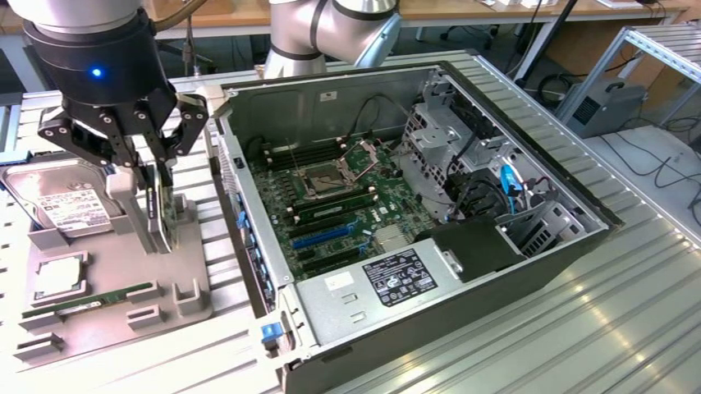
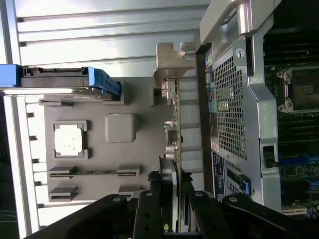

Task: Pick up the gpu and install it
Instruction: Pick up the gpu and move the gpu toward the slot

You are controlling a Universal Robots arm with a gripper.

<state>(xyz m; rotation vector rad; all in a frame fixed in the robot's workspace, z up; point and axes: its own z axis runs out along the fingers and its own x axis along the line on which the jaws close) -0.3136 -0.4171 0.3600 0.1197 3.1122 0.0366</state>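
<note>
The black multi-link gripper (image 1: 160, 182) is closed on the gpu (image 1: 164, 217), a thin dark expansion card with a silvery bracket strip at one end. One finger presses each flat face near its upper edge. The card stands on edge in the grey moulded plastic holder tray (image 1: 164, 283), just beside the rear panel of the open dark tower computer case (image 1: 318, 107), on the exterior view's left of it. From the wrist camera the card (image 2: 174, 134) runs parallel to the case's perforated rear wall (image 2: 229, 99), with only a narrow strip of table (image 2: 144, 149) between them. The gripper (image 2: 171, 196) straddles the card's end away from the bracket. On the side of the card away from the case there is more room. There the tray holds a square silver processor chip (image 1: 61, 277), a narrow green memory stick (image 1: 88, 300) and a silver hard drive with a white label (image 1: 61, 201), all well apart from the card. Inside the case the green motherboard (image 1: 328, 205) lies face up with a long blue slot (image 1: 318, 238) exposed. Case and tray both rest on a ribbed aluminium table (image 1: 570, 328), and workbenches and cables stand beyond the case.
</note>
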